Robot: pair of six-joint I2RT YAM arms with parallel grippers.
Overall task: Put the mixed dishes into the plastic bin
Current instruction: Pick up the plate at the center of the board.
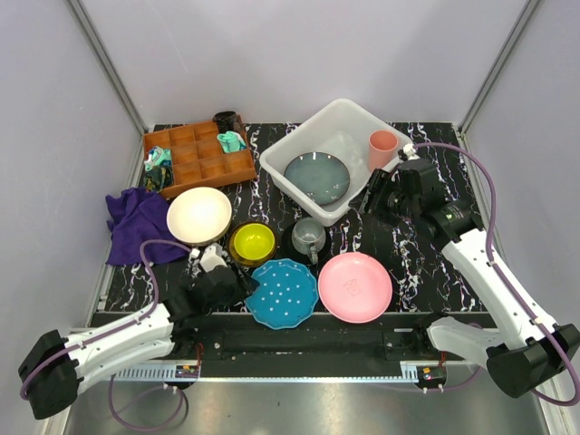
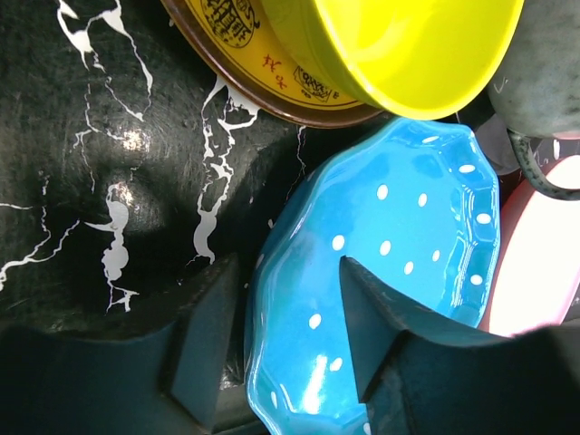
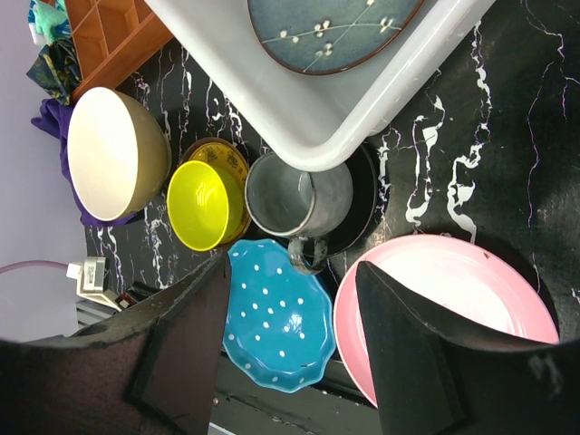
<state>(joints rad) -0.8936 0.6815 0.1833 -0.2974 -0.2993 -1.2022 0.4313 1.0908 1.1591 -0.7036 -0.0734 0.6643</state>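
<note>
The plastic bin [image 1: 294, 172] holds a grey-blue plate [image 1: 317, 177] and a pink cup [image 1: 382, 148]. On the table in front of it are a cream bowl [image 1: 199, 216], a small yellow bowl [image 1: 252, 243], a grey mug [image 1: 310, 236] on a black saucer [image 3: 362, 208], a blue white-dotted plate [image 1: 282, 293] and a pink plate [image 1: 354, 286]. My left gripper [image 2: 288, 272] is open and straddles the dotted plate's [image 2: 399, 227] left rim, one finger outside it and one over it. My right gripper [image 1: 372, 195] hangs open and empty beside the bin's near right corner.
A brown wooden compartment tray [image 1: 198, 156] with small items stands at the back left. A purple cloth [image 1: 136, 222] lies left of the cream bowl. The yellow bowl [image 2: 408, 54] rests on a brown patterned dish [image 2: 263, 63]. Grey walls close in the table on three sides.
</note>
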